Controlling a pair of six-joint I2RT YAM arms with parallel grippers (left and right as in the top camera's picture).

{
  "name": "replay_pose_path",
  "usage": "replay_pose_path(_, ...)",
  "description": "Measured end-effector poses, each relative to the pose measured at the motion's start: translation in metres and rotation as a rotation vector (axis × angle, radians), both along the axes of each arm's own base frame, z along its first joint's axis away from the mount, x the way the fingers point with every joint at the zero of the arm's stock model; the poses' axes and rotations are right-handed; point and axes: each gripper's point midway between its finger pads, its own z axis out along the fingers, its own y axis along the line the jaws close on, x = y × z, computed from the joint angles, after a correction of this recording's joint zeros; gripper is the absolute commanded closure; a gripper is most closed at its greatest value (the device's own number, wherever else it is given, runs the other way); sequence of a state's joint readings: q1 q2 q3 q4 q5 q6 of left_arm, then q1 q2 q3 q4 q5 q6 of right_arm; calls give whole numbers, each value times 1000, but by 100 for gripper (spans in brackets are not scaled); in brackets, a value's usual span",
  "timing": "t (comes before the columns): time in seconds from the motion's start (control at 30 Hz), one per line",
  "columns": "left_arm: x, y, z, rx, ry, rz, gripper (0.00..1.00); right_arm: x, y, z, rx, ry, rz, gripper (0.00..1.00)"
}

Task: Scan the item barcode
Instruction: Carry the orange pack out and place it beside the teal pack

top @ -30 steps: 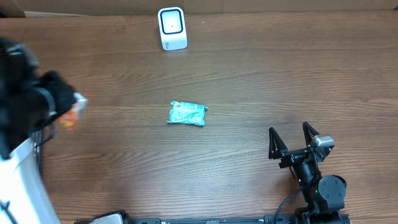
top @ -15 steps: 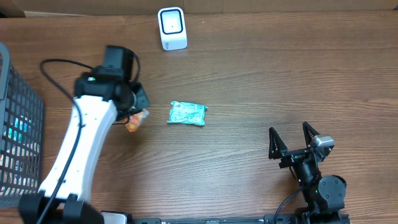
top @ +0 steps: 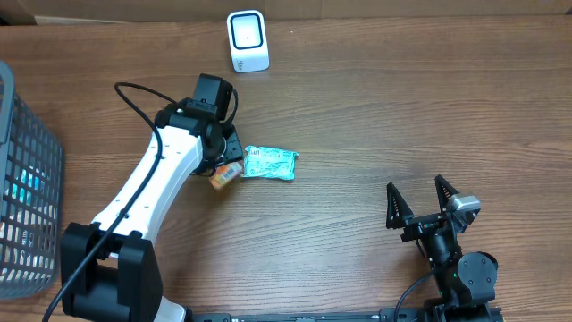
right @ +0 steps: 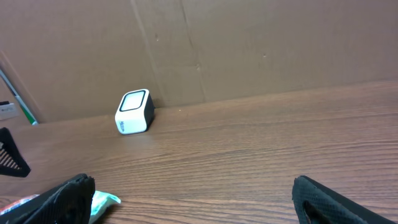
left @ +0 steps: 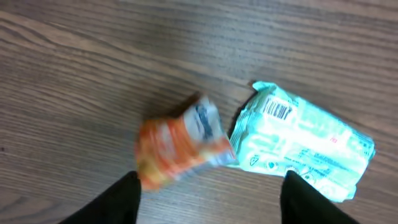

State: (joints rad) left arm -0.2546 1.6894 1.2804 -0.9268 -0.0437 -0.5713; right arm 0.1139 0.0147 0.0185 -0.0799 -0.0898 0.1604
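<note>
Left gripper (left: 211,180) has its jaws spread and grips nothing; the orange packet (left: 177,148) sits free below them, blurred, just beside the teal packet (left: 305,146), whose barcode faces up; the wooden table (top: 375,116) runs wide to the right; scanner (top: 247,40) at the far edge by the cardboard wall (right: 249,43); basket (top: 27,224) at the left edge; right gripper (top: 416,186) gapes empty near the front edge.

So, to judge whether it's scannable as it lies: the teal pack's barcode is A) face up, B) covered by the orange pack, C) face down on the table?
A: the left wrist view shows the barcode on the upper face of the teal pack, clear of the orange pack.
</note>
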Motion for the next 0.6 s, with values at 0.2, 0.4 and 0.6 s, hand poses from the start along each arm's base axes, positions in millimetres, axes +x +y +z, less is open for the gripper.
replay_pose_path(0.2,-5,3,10,12,30,-3,46,0,0,0,0,0,0,0)
replay_pose_path(0.4,11,4,79,27,-44,-14,46,0,0,0,0,-1,0,0)
replay_pose_path(0.6,17,19,175,57,-193,17,42,0,0,0,0,0,0,0)
